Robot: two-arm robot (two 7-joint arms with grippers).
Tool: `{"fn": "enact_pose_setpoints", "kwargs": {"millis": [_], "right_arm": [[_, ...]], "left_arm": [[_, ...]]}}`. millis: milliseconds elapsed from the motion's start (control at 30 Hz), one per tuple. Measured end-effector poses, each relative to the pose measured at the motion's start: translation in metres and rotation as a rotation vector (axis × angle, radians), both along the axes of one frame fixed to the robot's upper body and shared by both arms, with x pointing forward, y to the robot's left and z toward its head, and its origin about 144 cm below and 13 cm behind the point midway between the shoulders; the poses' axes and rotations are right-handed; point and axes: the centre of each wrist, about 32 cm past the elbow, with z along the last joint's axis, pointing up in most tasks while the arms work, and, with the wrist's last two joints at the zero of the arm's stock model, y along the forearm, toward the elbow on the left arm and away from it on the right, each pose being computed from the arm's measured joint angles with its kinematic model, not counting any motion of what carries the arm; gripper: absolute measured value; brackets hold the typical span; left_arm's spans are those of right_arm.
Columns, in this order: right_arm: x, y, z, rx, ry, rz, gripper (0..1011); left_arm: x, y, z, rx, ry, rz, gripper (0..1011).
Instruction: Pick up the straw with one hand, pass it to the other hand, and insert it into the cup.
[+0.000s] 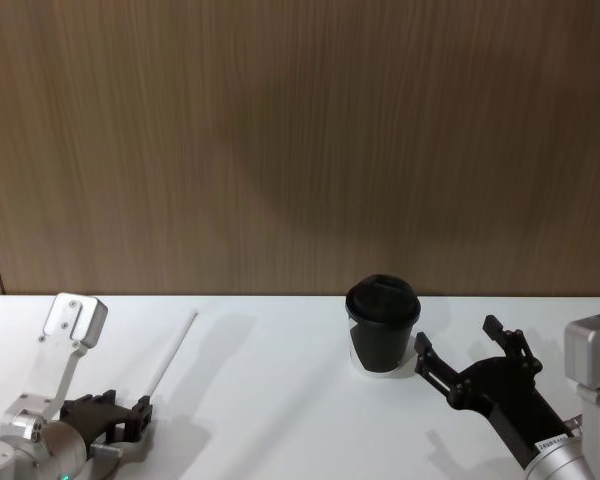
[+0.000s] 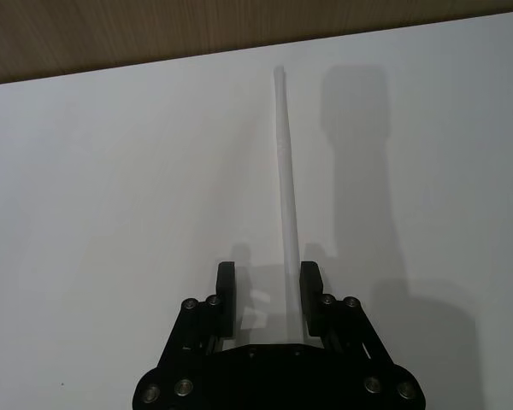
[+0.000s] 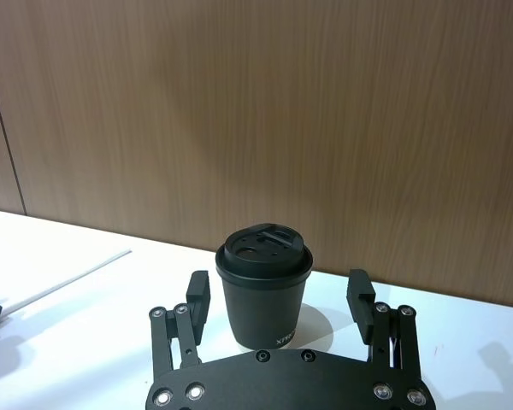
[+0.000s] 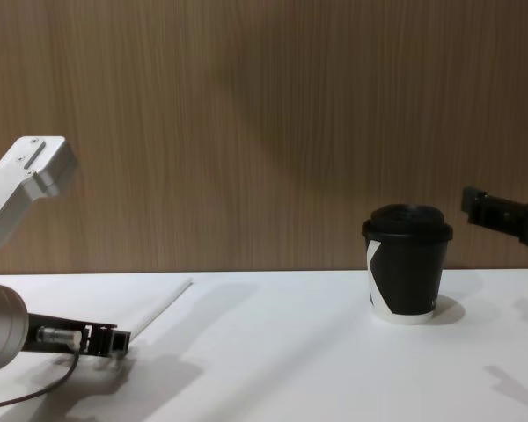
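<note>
The long, thin white straw (image 1: 170,357) lies flat on the white tabletop (image 1: 280,420) at the robot's left. Its long axis runs away from the robot and slightly rightward. The left wrist view shows what the head view hides: the left end effector (image 2: 268,278) has its 2 fingers apart, with the straw's near end between them, possibly touching 1 finger. The right end effector (image 1: 458,338), spread wide, hovers just right of the upright black lidded paper cup (image 1: 383,325).
</note>
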Motion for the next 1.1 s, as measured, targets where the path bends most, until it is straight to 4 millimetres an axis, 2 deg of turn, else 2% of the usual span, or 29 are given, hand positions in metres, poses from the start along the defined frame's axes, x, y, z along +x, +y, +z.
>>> {"fn": "enact_pose_setpoints", "kwargs": {"millis": [1100], "right_arm": [[0.0,0.0,0.0,0.0,0.0,0.0,1001]], "left_arm": [[0.0,0.0,0.0,0.0,0.0,0.0,255]]}}
